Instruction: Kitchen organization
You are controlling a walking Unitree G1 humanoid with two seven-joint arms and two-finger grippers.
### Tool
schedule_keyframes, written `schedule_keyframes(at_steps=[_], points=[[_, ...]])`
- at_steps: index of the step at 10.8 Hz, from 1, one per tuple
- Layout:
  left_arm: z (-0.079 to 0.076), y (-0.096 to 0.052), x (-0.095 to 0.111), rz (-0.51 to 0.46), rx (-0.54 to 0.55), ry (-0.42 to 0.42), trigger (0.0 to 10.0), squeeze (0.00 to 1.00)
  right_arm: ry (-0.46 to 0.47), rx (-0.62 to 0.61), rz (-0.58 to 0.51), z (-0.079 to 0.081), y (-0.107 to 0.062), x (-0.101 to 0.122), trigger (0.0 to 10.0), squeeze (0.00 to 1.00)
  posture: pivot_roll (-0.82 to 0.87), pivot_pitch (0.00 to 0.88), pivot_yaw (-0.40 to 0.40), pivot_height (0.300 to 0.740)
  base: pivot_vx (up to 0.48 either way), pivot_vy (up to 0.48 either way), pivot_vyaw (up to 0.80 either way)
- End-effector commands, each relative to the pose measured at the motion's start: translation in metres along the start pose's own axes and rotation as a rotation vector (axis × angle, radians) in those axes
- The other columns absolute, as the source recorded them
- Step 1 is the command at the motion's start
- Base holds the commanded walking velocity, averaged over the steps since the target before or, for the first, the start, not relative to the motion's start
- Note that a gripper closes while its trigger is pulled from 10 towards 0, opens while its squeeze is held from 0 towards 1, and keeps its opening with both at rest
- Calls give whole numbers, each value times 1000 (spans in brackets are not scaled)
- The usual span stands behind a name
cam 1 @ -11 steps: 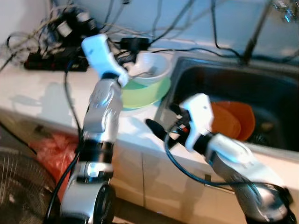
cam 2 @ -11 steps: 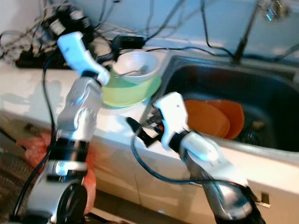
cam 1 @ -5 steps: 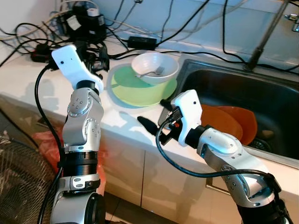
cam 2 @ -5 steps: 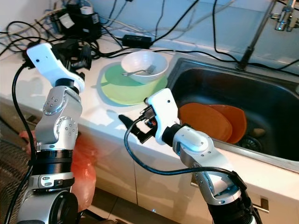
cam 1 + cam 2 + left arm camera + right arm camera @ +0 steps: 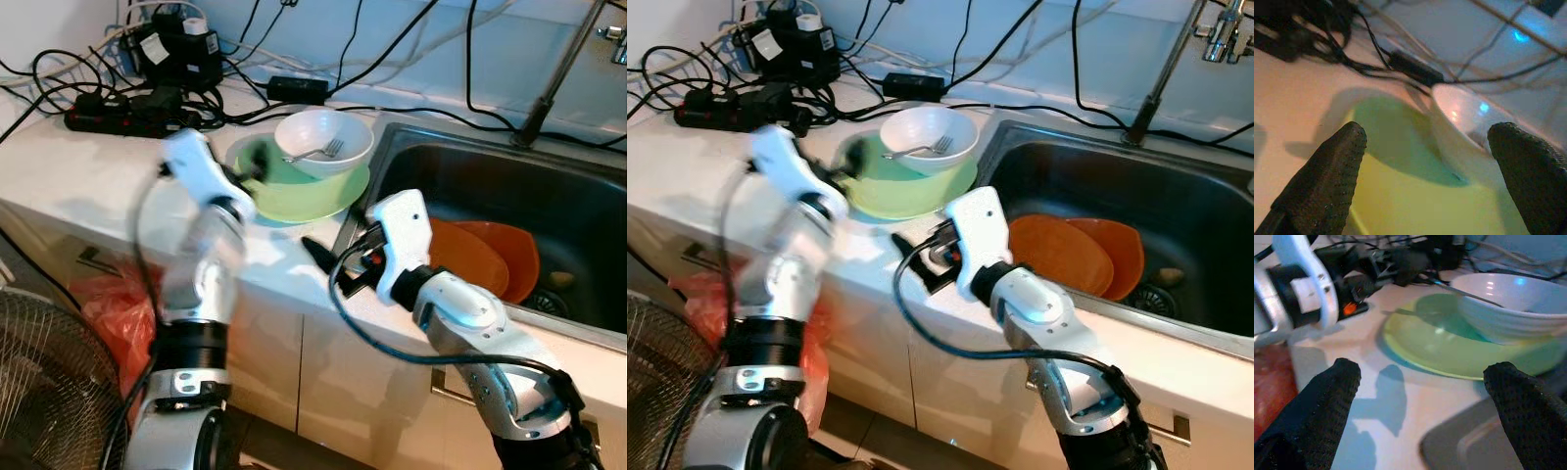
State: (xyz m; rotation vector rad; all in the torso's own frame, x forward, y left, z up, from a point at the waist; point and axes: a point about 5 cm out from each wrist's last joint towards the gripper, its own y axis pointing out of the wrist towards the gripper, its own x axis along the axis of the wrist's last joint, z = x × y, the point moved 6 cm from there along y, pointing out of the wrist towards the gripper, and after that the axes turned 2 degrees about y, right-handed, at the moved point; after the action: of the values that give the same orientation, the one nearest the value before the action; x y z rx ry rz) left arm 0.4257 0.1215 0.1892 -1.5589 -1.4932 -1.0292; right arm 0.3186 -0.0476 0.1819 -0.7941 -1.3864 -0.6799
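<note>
Your left claw (image 5: 1420, 171) is spread wide at the green plate's (image 5: 304, 196) rim, white bowl (image 5: 323, 140) just beyond; right claw (image 5: 1420, 406) also wide, near the table's sink-side edge.

no text, label, brand, number or sign can be read anywhere in these pictures.
</note>
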Motion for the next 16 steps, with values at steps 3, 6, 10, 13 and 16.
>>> schedule_keyframes(at_steps=[3,6,10,13,16], points=[[-14,4,-10,35,-64,-21,10000,0,12,-76,32,-12,-8,-9,10000,0,-79,0,55,740,0,0,0],[-40,9,4,-10,-142,-23,10000,0,25,-82,58,-7,-14,-16,10000,0,-117,0,83,740,0,0,0],[-51,11,17,-49,-154,-33,10000,0,29,-91,75,-7,-18,-21,10000,0,-124,0,85,740,0,0,0],[-28,21,-3,2,-63,-75,10000,0,24,-96,81,-10,-22,-19,10000,0,-144,0,80,740,0,0,0],[-19,28,-5,0,-36,-98,0,0,23,-115,85,-12,-24,-20,10000,0,-159,0,88,740,0,0,0]])
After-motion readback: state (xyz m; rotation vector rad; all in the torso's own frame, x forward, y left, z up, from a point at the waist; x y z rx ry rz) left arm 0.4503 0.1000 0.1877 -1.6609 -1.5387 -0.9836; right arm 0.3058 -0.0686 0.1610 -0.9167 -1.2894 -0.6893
